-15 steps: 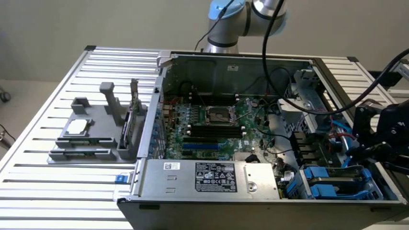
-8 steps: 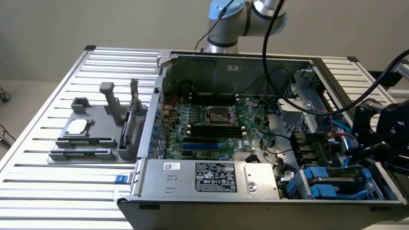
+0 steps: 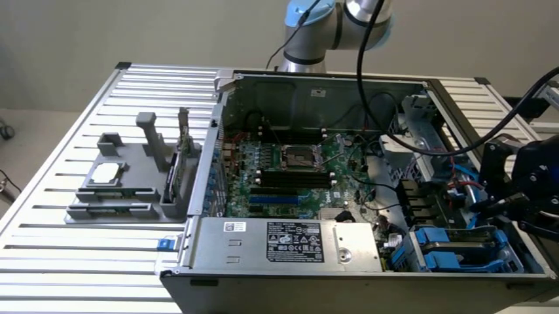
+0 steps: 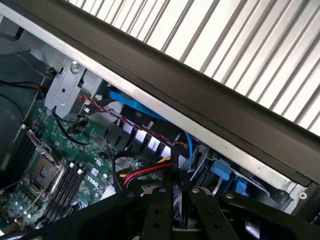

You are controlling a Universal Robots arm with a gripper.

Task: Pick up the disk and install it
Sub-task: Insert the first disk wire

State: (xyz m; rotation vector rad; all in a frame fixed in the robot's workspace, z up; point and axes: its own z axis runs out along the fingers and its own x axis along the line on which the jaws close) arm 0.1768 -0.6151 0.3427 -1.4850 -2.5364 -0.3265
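The disk (image 3: 459, 241), a grey drive framed by a blue bracket, lies in the drive bay at the near corner of the open computer case (image 3: 307, 84), on the exterior view's right. My black gripper (image 3: 506, 204) hangs just above and to the right of it, over the case's right wall, not touching it. In the wrist view the gripper (image 4: 179, 196) is shut, its two black fingers (image 4: 162, 212) drawn close together with something thin between them. Beyond them lie blue bracket parts (image 4: 223, 170) and red and black cables (image 4: 145, 172).
A silver power supply box (image 3: 297, 241) fills the case's near edge, with the green motherboard (image 3: 292, 173) behind it. A grey fixture (image 3: 122, 183) holding a small silver chip and cards stands on the slatted table (image 3: 78, 261) at the exterior view's left. Black cables loop over the case's right side.
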